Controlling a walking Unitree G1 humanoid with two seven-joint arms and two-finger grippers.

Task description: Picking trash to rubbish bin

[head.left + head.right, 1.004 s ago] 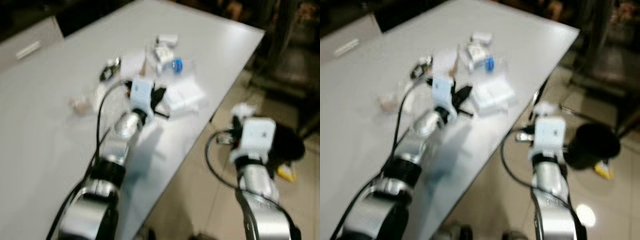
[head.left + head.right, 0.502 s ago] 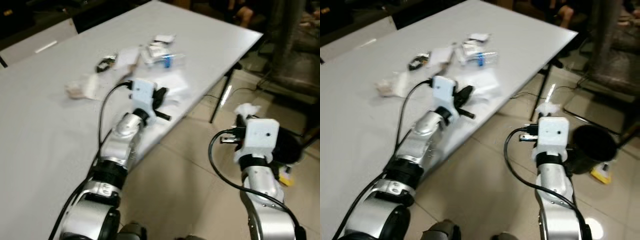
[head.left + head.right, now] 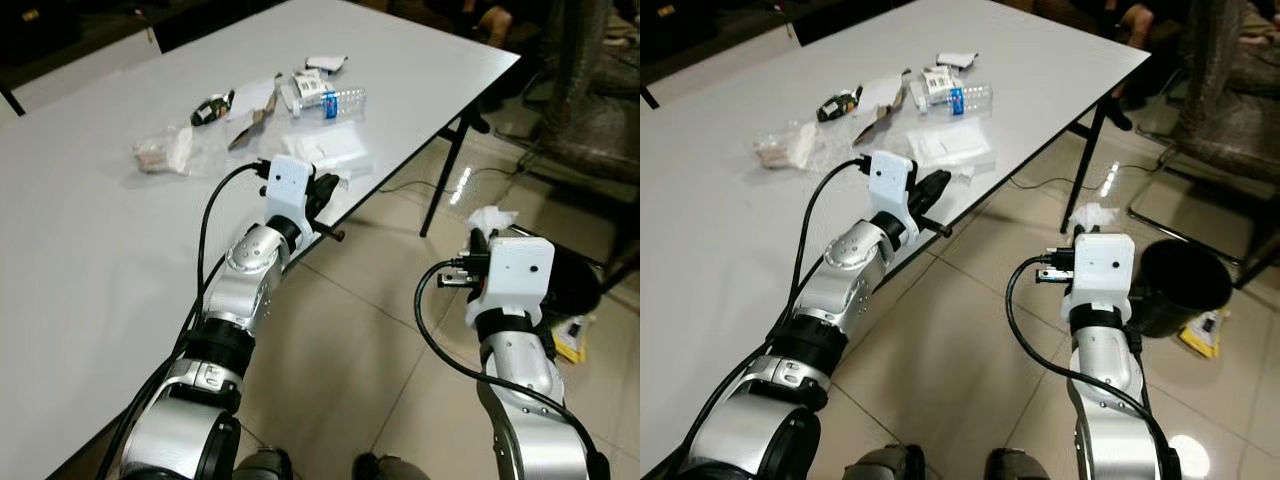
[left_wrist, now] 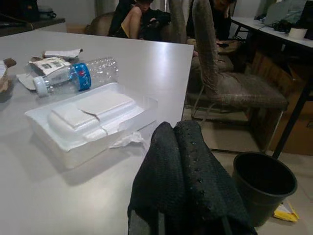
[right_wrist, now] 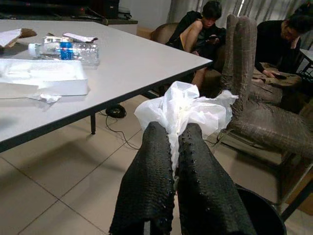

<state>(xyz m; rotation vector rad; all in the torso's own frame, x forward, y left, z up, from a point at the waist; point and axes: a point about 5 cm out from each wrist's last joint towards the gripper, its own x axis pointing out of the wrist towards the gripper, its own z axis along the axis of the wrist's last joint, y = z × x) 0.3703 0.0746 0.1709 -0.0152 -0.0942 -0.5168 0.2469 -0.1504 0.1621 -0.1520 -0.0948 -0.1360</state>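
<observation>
My right gripper (image 5: 173,142) is shut on a crumpled white plastic bag (image 5: 188,110), held over the tiled floor beside the black rubbish bin (image 3: 1185,285). The bag also pokes out above the right wrist (image 3: 492,219). My left gripper (image 4: 178,137) is shut with nothing in it, hovering over the white table's (image 3: 90,260) near edge. Just beyond it lies a white foam tray (image 4: 90,120). A clear water bottle (image 4: 73,76) with a blue label and small paper scraps (image 3: 325,63) lie farther back. A crumpled clear bag (image 3: 165,155) and a dark wrapper (image 3: 212,105) sit at the far left.
The bin (image 4: 264,183) stands on the floor right of the table, a yellow scrap (image 3: 572,340) beside it. Padded chairs (image 5: 266,117) and seated people (image 5: 195,29) are beyond the table's far corner. A black table leg (image 3: 445,175) slants down at the corner.
The camera has swung and pulled back, so the table has slid left in the picture. My left gripper has drawn back from the foam tray. The right gripper still holds the white bag.
</observation>
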